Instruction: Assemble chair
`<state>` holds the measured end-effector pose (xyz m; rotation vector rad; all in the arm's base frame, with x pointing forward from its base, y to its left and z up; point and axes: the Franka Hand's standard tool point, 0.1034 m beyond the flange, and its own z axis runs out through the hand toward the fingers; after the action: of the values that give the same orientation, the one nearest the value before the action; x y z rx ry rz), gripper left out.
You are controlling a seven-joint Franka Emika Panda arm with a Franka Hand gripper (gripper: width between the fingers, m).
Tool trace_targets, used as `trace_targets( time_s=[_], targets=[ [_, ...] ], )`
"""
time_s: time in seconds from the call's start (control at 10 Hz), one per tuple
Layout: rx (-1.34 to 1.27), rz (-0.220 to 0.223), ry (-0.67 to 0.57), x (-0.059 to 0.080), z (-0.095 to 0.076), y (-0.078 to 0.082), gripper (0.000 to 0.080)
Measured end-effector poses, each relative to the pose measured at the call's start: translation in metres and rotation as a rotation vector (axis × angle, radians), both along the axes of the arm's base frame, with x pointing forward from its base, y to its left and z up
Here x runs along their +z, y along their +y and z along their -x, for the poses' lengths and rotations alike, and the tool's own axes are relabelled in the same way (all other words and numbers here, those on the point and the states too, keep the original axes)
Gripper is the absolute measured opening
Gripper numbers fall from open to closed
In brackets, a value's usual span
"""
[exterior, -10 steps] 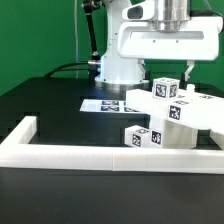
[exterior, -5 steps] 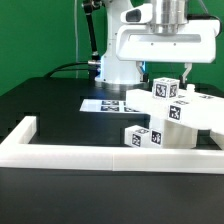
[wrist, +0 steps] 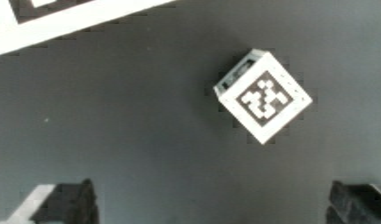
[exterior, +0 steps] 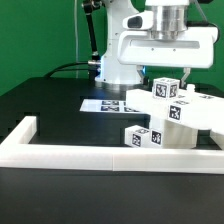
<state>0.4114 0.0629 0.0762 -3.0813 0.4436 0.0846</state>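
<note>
The white chair parts [exterior: 172,118] lie clustered at the exterior view's right, inside the border frame. They include tagged blocks [exterior: 165,88] and a small tagged piece [exterior: 142,136] in front. My gripper [exterior: 165,70] hangs behind the cluster, open and empty, apart from every part. In the wrist view one tagged white block [wrist: 261,96] lies on the black table well ahead of my gripper [wrist: 208,205]. Both dark fingertips [wrist: 59,203] stand wide apart with nothing between them.
The long white border frame [exterior: 100,152] runs along the front and the exterior view's left. The marker board [exterior: 105,103] lies behind the parts and also shows in the wrist view [wrist: 62,20]. The robot base [exterior: 118,68] stands at the back, before a green backdrop.
The gripper hand has come down slightly behind the parts. The chair parts have not moved.
</note>
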Motion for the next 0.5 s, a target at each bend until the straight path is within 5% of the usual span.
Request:
trace_targets(
  time_s=[0.5],
  targets=[
    [0.044, 0.034, 0.001, -0.024, 0.002, 0.003, 0.0649]
  ],
)
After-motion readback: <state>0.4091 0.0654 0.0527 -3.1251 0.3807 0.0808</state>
